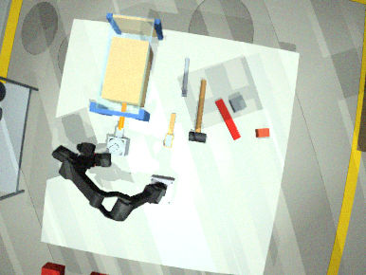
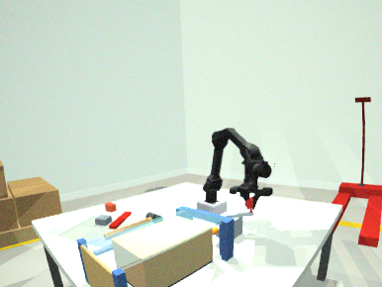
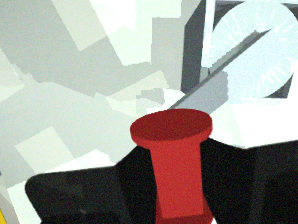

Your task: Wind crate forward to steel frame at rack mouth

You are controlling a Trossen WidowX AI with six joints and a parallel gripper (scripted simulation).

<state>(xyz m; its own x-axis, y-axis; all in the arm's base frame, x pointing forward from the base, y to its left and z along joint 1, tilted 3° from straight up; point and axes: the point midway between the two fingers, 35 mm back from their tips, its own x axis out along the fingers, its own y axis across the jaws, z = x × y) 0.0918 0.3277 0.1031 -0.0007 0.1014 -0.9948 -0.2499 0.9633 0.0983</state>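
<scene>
The tan crate [image 1: 125,71] [image 2: 173,257] sits in the clear-panelled cubby and looks flat. Its front is close behind the blue frame [image 1: 139,116] [image 2: 227,239] at the mouth; I cannot tell whether they touch. An orange strap [image 1: 121,123] [image 2: 215,231] runs from it to the grey winch [image 1: 119,145] [image 2: 237,229] [image 3: 192,55]. The handle's flat grey arm [image 2: 241,214] [image 3: 200,90] reaches over the winch top; its key end is not visible as a separate part. My gripper [image 2: 250,200] [image 3: 168,136] is shut on the handle's red knob [image 2: 249,204] [image 3: 177,180], beside the winch.
Right of the cubby lie a grey rod [image 1: 185,78], a light tool with a wooden handle [image 1: 172,120], a hammer [image 1: 201,106], a red bar [image 1: 228,119] [image 2: 120,220], a grey block [image 1: 237,102] [image 2: 103,220] and an orange-red block [image 1: 262,133] [image 2: 110,207].
</scene>
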